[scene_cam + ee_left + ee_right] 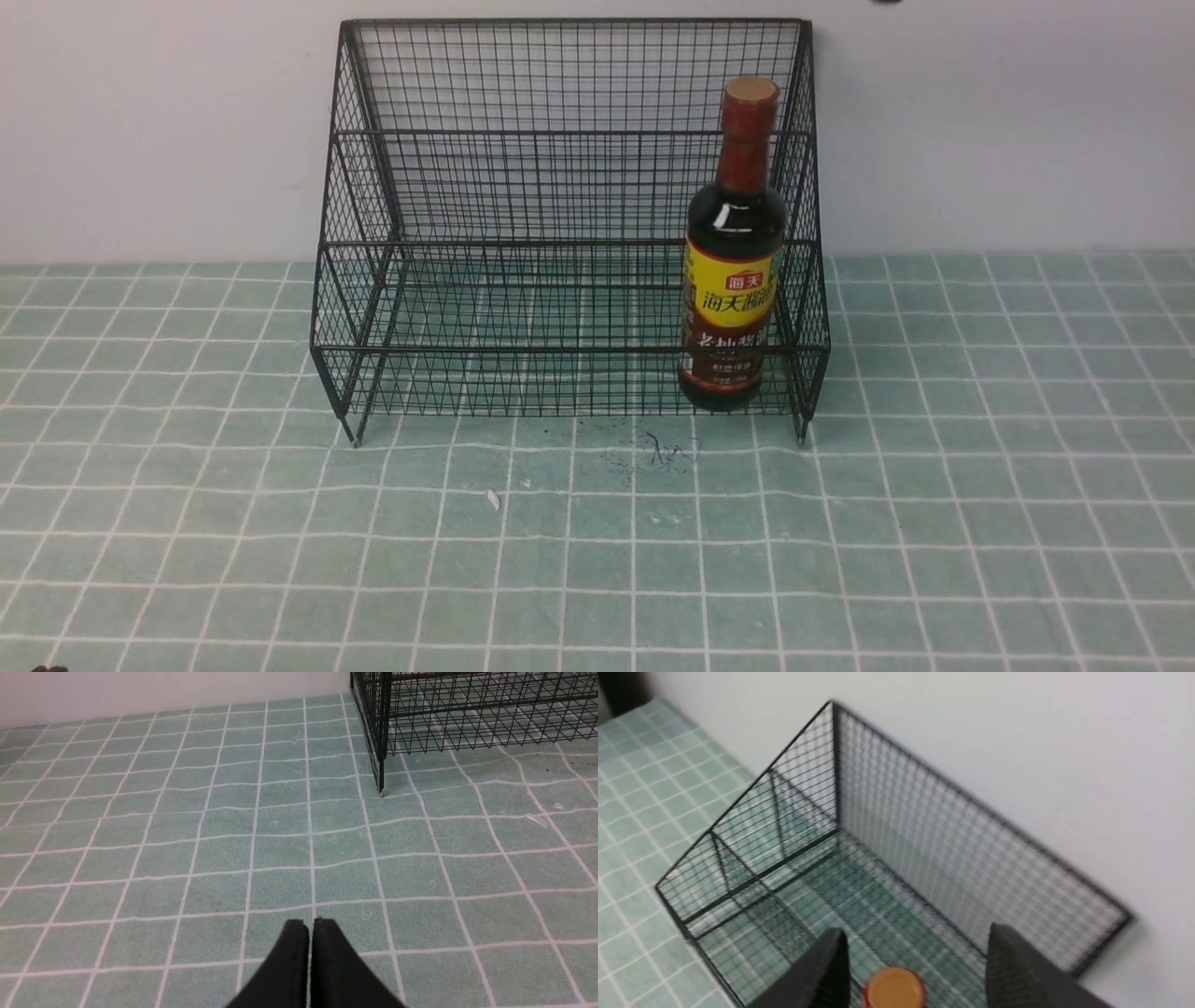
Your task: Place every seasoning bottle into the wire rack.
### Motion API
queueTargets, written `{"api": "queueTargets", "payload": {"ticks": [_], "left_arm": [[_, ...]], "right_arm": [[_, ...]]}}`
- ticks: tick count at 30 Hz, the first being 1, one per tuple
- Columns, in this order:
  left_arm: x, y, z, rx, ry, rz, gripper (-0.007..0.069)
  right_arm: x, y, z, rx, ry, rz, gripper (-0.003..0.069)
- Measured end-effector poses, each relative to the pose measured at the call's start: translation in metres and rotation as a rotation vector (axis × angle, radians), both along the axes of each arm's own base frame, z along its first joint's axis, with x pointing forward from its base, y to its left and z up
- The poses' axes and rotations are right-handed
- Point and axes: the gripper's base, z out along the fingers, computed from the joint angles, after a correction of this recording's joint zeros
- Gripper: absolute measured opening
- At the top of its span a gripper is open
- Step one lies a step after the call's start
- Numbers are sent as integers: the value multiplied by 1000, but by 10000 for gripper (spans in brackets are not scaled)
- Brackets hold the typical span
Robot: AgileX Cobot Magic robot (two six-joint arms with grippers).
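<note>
The seasoning bottle (735, 252) stands upright in the lower tier of the black wire rack (523, 241), at its right end. In the right wrist view my right gripper (915, 945) is open above the rack (896, 826), its fingers well apart on either side of the bottle's orange cap top (894, 988) and clear of it. In the left wrist view my left gripper (310, 926) is shut and empty, low over the green cloth, with the rack's left front corner (380, 728) well ahead. Neither gripper shows in the front view.
A green cloth (597, 541) with a white grid covers the table. A plain wall (140, 121) stands close behind the rack. A small white scrap (493, 499) and dark scribbles (667, 453) lie on the cloth in front of the rack.
</note>
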Motion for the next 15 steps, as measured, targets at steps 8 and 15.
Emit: {"api": "queueTargets", "payload": {"ticks": [8, 15], "left_arm": [[0, 0, 0, 0, 0, 0, -6], [0, 0, 0, 0, 0, 0, -6]], "right_arm": [[-95, -55, 54, -7, 23, -294, 43], [-188, -99, 78, 42, 0, -471, -12]]}}
